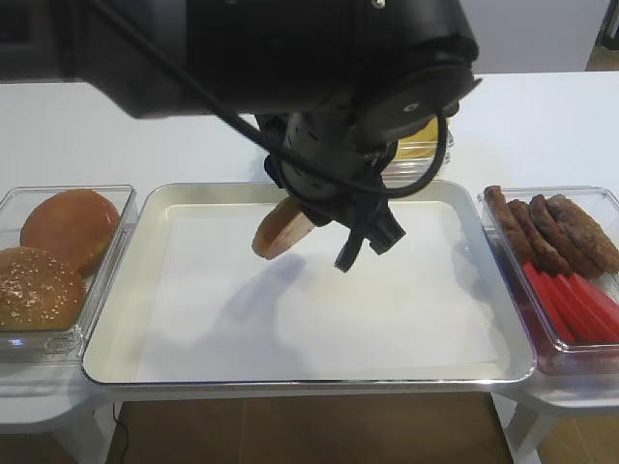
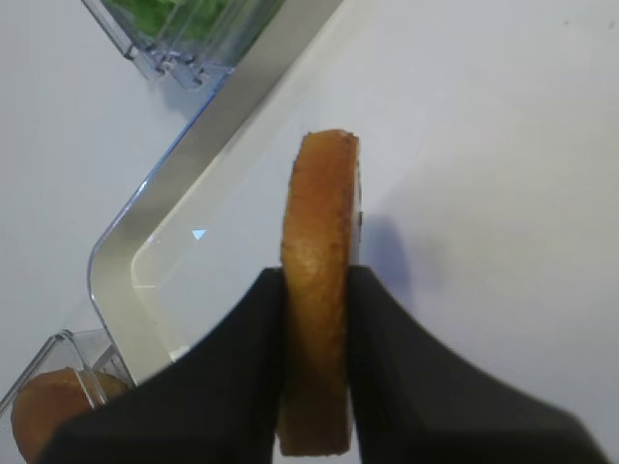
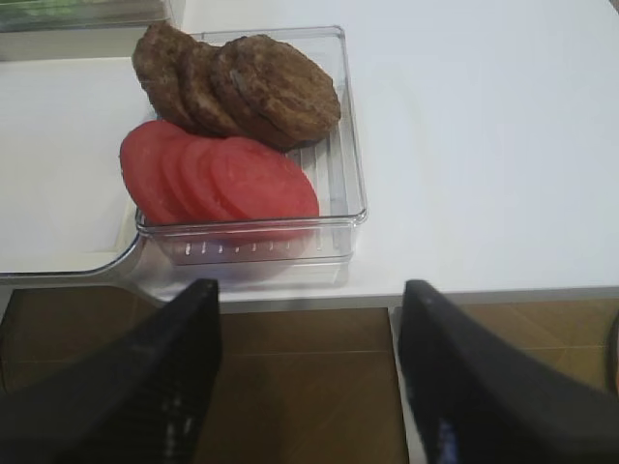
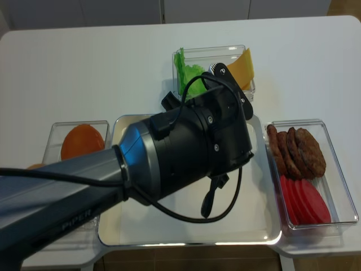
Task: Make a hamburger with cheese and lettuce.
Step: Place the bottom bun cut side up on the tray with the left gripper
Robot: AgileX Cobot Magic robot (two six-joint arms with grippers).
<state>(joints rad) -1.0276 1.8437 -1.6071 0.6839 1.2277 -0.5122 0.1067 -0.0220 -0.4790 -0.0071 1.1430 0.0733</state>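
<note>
- Here the left pincer (image 2: 314, 319) is clamped on the hamburger (image 2: 319, 290), so far 1 bun half, gripped on its 2 flat faces and held on edge.
- In the front high view the hamburger (image 1: 280, 228) hangs tilted above the metal tray (image 1: 290, 372), near the tray's far middle, casting a shadow on the white liner.
- The right pincer (image 3: 309, 377) stands with its jaws apart and nothing between them, over the desk (image 3: 484, 145) edge, just in front of the clear box (image 3: 334, 208) of red slices (image 3: 218, 179) and patties (image 3: 242, 87).
- The lettuce (image 4: 186, 73) and the cheese (image 4: 243, 69) sit side by side in 1 clear container (image 4: 211, 52) beyond the tray, lettuce on the left.
- Left of the tray, another clear box (image 1: 106, 198) holds a smooth bun (image 1: 70, 227) and a seeded bun top (image 1: 37, 288).
</note>
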